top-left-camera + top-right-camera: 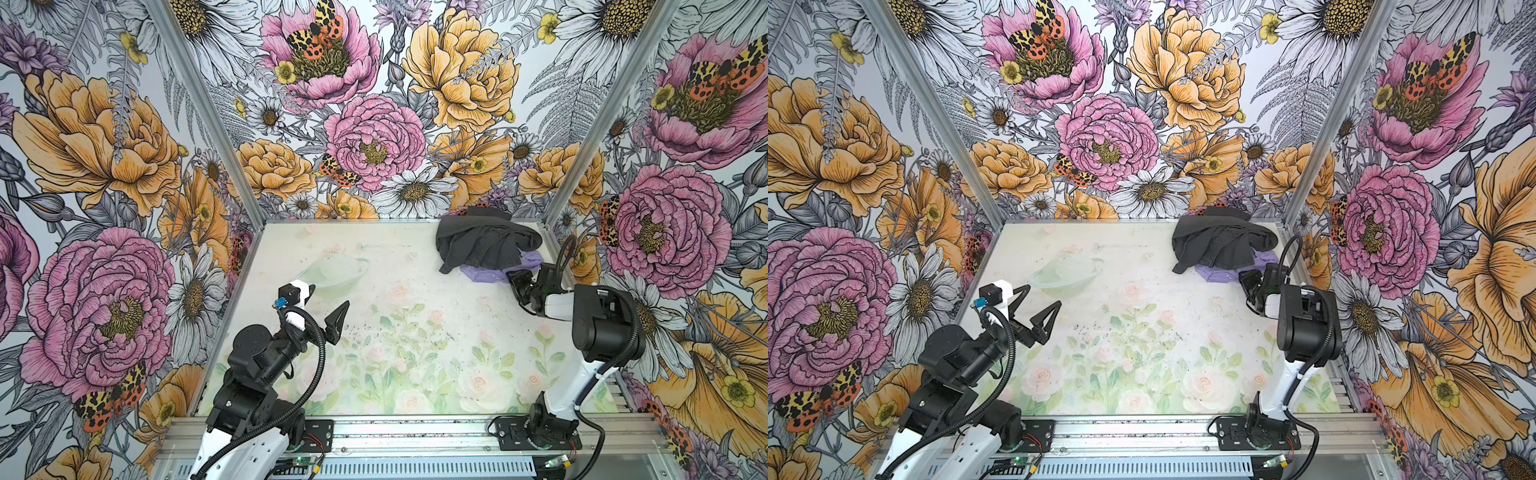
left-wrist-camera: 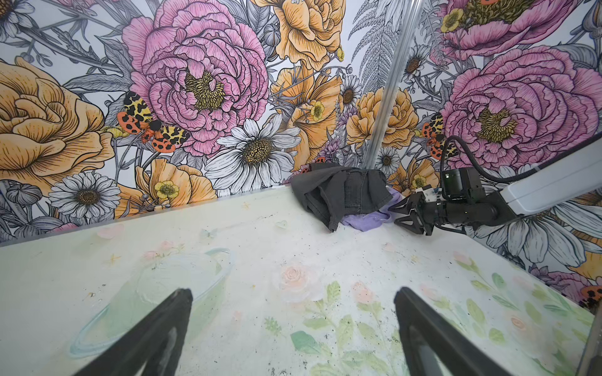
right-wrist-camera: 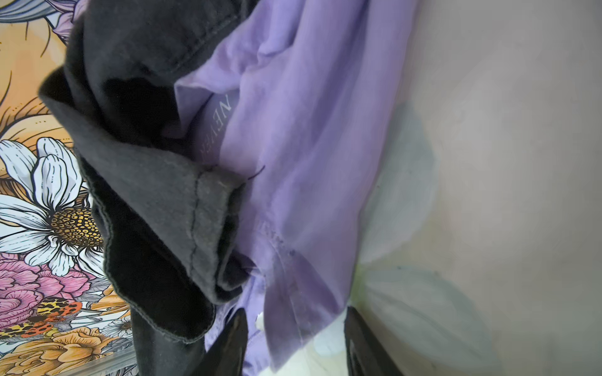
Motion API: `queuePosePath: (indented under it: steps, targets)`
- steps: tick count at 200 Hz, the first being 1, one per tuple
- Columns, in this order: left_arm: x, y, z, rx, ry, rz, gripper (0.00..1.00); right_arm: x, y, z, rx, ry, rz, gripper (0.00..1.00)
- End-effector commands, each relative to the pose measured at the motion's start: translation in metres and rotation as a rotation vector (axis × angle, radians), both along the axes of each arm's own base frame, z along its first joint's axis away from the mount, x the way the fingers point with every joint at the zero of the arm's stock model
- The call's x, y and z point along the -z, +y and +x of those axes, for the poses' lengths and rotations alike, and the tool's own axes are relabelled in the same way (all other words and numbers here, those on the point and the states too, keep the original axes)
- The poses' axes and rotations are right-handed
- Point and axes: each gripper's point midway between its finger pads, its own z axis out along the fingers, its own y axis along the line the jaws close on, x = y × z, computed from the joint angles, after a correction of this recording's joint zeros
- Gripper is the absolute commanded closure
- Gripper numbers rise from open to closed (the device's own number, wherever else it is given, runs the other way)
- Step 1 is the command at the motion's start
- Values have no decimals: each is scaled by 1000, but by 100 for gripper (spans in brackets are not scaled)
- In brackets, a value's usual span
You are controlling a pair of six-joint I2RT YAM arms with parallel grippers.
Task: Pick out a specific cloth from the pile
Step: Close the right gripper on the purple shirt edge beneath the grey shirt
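2 parted: left jaws empty; right jaws straddling lavender cloth [image 3: 309,162] hem at pile [image 1: 486,241] edge.

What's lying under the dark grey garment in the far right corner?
The lavender cloth sticks out from under the dark grey garment along its near edge. How far it runs beneath, and whether anything else lies under there, is covered.

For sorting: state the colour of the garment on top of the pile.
The top garment is dark charcoal grey; the right wrist view shows it best.
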Motion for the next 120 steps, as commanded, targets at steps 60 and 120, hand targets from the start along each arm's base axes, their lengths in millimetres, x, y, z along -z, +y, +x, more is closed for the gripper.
queuePosePath:
  steps: [60,120]
  targets:
    - [6,3,1,-17,14,11,1,15,1,11,-17,49,-34,56]
    - [6,5,1,-31,12,15,1,22,0,9,-44,109,-117,72]
